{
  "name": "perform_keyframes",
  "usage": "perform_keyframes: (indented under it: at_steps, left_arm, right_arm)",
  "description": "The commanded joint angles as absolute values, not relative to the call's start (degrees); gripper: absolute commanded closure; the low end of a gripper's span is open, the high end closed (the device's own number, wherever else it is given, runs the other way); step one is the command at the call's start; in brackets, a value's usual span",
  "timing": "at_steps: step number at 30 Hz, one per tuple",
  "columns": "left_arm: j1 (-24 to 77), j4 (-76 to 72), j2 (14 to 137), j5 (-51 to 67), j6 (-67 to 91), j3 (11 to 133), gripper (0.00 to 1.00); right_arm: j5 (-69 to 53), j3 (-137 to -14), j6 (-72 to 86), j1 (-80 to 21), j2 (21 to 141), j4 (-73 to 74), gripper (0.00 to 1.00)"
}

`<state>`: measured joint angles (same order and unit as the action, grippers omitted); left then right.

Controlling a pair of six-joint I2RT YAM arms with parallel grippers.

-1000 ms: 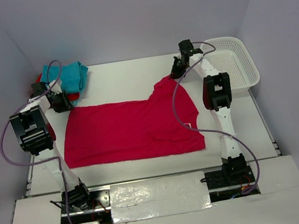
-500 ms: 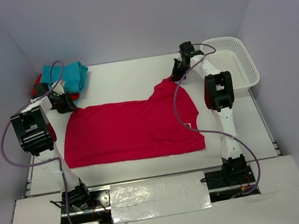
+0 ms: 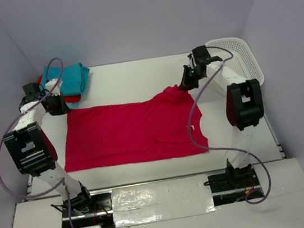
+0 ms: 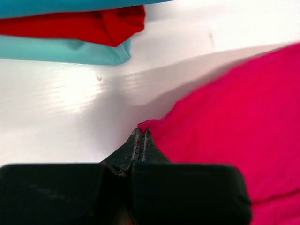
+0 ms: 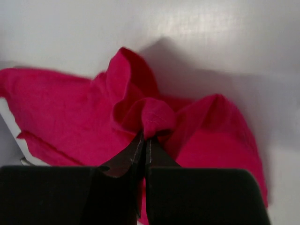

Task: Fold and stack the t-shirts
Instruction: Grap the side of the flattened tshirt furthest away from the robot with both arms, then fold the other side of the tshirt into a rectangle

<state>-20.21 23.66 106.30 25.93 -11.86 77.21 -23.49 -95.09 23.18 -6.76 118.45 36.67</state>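
A pinkish-magenta t-shirt [image 3: 132, 131] lies spread across the table. My left gripper [image 3: 60, 107] is shut on its far left corner, seen pinched in the left wrist view [image 4: 142, 132]. My right gripper [image 3: 184, 84] is shut on a bunched fold at its far right corner [image 5: 146, 137], lifting the cloth [image 5: 154, 115] a little. A folded stack of teal shirts [image 3: 70, 79] with a red shirt [image 4: 93, 26] between them sits at the far left corner.
A white mesh basket [image 3: 242, 67] stands at the far right, just behind the right arm. Purple cables loop off both arms. White walls close the table on three sides.
Both arms have swung outward. The left gripper and the right gripper moved up, lifting the shirt's far edge.
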Motion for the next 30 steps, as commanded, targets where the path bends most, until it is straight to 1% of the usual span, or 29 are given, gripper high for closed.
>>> perform_keyframes:
  at_steps: [1,3,6,11,17,21,27,30]
  left_arm:
    - [-21.0,29.34,97.75,28.91,-22.93,74.63,1.0]
    - [-21.62,32.67,94.93,28.74,-26.53,72.08,1.0]
    - [-22.06,35.59,91.85,28.04,-31.18,69.0,1.0]
    - [-22.76,38.93,87.98,24.44,-38.04,64.52,1.0]
    - [-24.17,39.3,88.15,20.48,-40.25,63.11,1.0]
    - [-24.17,38.58,89.56,19.69,-39.82,64.86,1.0]
    - [-25.22,40.17,93.95,19.69,-38.14,74.43,1.0]
    - [-25.49,40.17,93.43,19.34,-39.64,73.23,1.0]
  right_arm:
    - [-24.35,-84.58,20.74,-7.03,105.93,32.96,1.0]
    - [-23.91,-76.87,20.3,-7.29,100.41,32.61,1.0]
    - [-23.91,-69.2,20.13,-7.21,94.6,32.87,1.0]
    - [-21.27,-60.23,19.34,-7.12,86.15,34.45,1.0]
    - [-20.65,-53.01,19.95,-6.86,81.22,34.81,1.0]
    - [-20.66,-53.26,20.21,-6.59,81.21,35.06,1.0]
    - [-17.58,-58.88,18.37,-5.28,80.16,40.07,1.0]
    - [-18.02,-57.93,17.75,-4.92,79.81,40.43,1.0]
